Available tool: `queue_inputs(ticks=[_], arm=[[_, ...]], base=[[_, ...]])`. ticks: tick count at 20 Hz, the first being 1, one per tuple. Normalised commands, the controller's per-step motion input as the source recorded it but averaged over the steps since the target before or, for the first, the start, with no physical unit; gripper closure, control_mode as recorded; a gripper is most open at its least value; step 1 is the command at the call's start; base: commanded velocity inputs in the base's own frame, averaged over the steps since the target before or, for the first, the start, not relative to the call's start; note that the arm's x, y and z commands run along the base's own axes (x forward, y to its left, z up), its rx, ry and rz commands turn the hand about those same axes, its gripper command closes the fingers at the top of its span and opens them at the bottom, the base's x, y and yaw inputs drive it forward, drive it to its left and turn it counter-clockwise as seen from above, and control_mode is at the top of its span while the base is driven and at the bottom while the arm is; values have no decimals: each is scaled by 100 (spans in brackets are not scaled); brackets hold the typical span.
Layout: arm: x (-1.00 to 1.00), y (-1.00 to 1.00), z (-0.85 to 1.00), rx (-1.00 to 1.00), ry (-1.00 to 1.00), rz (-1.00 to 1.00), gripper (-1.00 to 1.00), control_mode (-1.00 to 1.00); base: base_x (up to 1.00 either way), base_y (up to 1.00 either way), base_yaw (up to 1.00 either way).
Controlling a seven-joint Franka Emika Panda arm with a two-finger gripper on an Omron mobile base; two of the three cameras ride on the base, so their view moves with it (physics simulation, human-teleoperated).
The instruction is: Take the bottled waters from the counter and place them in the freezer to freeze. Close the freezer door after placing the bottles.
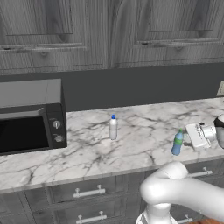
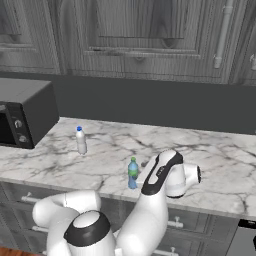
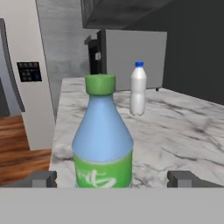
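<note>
Blue bottle (image 3: 102,140) fills centre frame between wide-apart jaws, probably not touching; white bottle (image 3: 138,89) upper middle on marble surface (image 3: 183,131)

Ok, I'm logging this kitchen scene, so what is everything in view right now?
blue plastic bottle with green cap: one, upright near the counter's front edge, between the open fingertips
pale white plastic bottle with blue cap: one, upright mid-counter
white marble counter: one, over dark grey drawers
black microwave: one, counter's left end
dark wooden cabinets: above
light-grey freezer door: beyond the counter's end
gripper: one, open, level with the blue bottle
</note>
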Motion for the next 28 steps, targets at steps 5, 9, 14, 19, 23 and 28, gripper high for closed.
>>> queue_inputs(ticks=[5,9,14,19,23,28], arm=[[1,9,-3,0,0,0,-100,-100],[0,16,0,0,0,0,-100,-100],[0,14,0,0,0,0,-100,-100],[0,16,0,0,0,0,-100,-100],[0,16,0,0,0,0,-100,-100],[0,14,-2,0,1,0,-100,-100]], base=[[0,0,0],[0,0,0],[0,0,0],[0,0,0],[0,0,0],[0,0,0]])
